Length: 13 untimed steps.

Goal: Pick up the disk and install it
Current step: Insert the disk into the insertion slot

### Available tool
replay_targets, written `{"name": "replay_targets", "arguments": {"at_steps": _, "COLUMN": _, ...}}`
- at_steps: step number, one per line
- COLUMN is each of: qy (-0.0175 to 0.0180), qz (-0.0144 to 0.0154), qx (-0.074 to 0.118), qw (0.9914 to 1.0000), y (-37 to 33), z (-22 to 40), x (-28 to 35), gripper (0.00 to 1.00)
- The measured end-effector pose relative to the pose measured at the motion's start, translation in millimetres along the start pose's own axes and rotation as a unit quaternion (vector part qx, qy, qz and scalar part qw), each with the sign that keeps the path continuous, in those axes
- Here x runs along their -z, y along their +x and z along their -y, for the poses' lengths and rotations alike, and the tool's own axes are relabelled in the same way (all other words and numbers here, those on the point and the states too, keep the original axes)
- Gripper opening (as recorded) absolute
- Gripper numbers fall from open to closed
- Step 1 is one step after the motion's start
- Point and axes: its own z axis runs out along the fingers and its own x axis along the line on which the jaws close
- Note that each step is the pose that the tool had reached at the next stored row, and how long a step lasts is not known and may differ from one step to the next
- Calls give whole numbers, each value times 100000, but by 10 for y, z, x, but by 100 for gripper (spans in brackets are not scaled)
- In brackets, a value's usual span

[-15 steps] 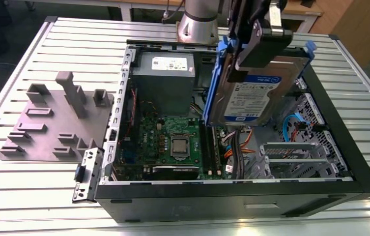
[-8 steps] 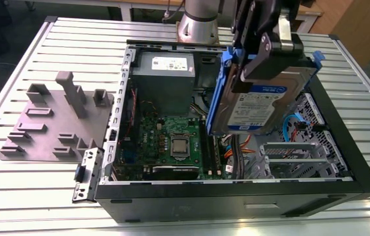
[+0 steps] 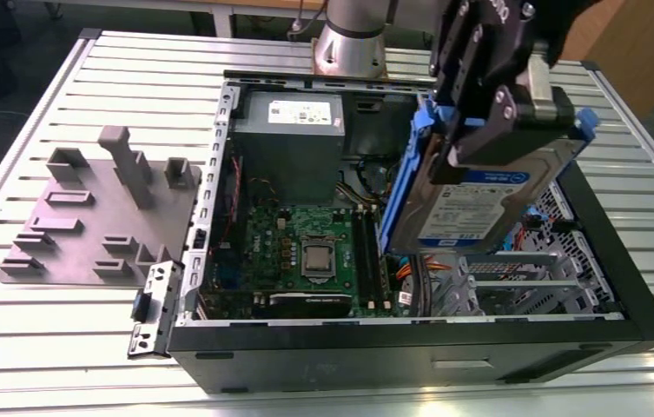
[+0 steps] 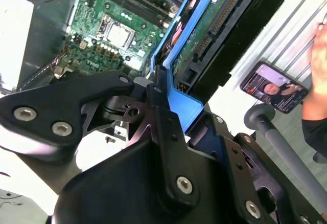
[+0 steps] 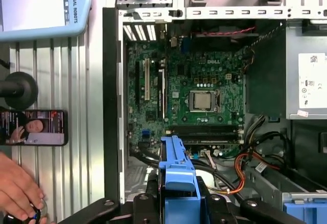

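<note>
- The flat silver disk (image 3: 479,204), with a blue-and-white label and blue plastic rails, hangs upright at the exterior view's right, above the open black metal computer case (image 3: 419,347).
- Its upper edge is hidden behind the black gripper (image 3: 495,130), whose fingers are clamped on that end.
- The green motherboard (image 3: 303,252) lies flat below.

Site is presenting as a robotics lab. A slotted metal table (image 3: 49,347) is carrying 1 opened computer case (image 3: 419,352) and 1 grey moulded fixture (image 3: 83,234). The robot arm (image 3: 350,43) is rising behind the case, its gripper (image 3: 500,130) clamping the disk (image 3: 483,208) above it. A control tablet (image 5: 36,4) and a phone (image 5: 33,128) are lying on the table, with a person's hand (image 5: 18,193) sitting near the phone.
</note>
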Motion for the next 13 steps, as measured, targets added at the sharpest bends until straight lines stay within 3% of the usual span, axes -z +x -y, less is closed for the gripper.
{"name": "replay_targets", "arguments": {"at_steps": 7, "qy": 0, "qz": -2, "qx": -1, "qw": 100000, "y": 20, "z": 189, "x": -44, "gripper": 37}}
{"name": "replay_targets", "arguments": {"at_steps": 13, "qy": 0, "qz": 5, "qx": 3, "qw": 100000, "y": 14, "z": 406, "x": -82, "gripper": 37}}
